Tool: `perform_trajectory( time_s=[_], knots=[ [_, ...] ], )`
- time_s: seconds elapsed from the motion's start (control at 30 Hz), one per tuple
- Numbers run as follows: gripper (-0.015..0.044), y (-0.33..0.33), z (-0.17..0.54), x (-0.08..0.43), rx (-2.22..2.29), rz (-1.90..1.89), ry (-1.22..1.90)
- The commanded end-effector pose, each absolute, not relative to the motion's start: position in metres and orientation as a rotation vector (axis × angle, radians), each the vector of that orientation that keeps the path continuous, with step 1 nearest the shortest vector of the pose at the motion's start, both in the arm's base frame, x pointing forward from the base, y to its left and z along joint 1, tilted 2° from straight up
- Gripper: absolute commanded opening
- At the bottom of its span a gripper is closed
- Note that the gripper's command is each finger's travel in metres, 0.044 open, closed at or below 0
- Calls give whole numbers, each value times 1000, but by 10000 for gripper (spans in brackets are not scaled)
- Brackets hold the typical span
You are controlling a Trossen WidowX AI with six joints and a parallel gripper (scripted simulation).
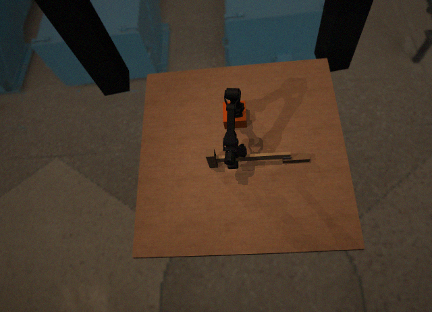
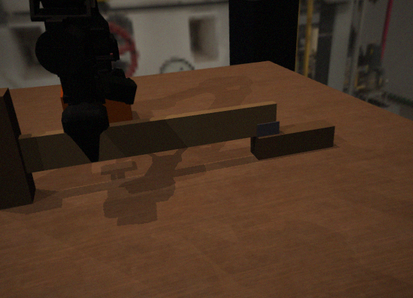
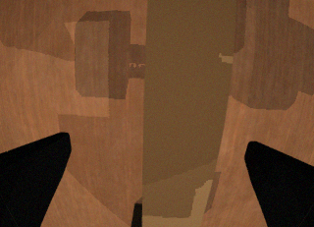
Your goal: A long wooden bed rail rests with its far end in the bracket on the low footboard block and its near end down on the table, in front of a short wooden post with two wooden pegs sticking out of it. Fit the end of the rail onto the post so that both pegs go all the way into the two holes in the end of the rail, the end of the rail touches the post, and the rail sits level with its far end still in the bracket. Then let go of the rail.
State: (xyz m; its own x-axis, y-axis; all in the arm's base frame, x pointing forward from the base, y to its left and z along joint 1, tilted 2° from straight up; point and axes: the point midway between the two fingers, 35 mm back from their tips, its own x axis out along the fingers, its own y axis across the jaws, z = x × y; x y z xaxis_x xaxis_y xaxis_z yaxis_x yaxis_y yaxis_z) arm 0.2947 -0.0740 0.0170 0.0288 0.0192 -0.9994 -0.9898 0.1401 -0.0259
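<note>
The long wooden rail (image 1: 264, 156) (image 2: 213, 126) (image 3: 186, 89) stands on edge and looks level, clear of the table. Its near end meets the post (image 1: 211, 161) (image 2: 10, 161) with no gap seen; no peg shows between them. Its far end sits in the bracket (image 2: 268, 129) on the low footboard block (image 1: 300, 160) (image 2: 297, 143). My gripper (image 2: 91, 144) (image 3: 160, 147) is open around the rail near the post end. In the wrist view both fingertips stand well apart from the rail's sides. In the exterior view the rail hides the farther finger.
The orange arm base (image 1: 240, 122) (image 2: 118, 111) stands behind the rail. The arm reaches from it over the rail. Two black pillars (image 1: 84, 40) (image 1: 343, 26) stand beyond the table's back edge. Shadows of the arm and rail lie on the table (image 1: 244, 218) (image 2: 233, 238).
</note>
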Motion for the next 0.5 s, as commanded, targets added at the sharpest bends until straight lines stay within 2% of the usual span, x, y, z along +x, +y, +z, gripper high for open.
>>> perform_trajectory(
  time_s=[0.0, 0.47],
  knots=[
    [440, -54, 41, 300, -1125, 1082, 1222],
    [440, -52, 42, 300, -1125, 1082, 1222]
  ],
)
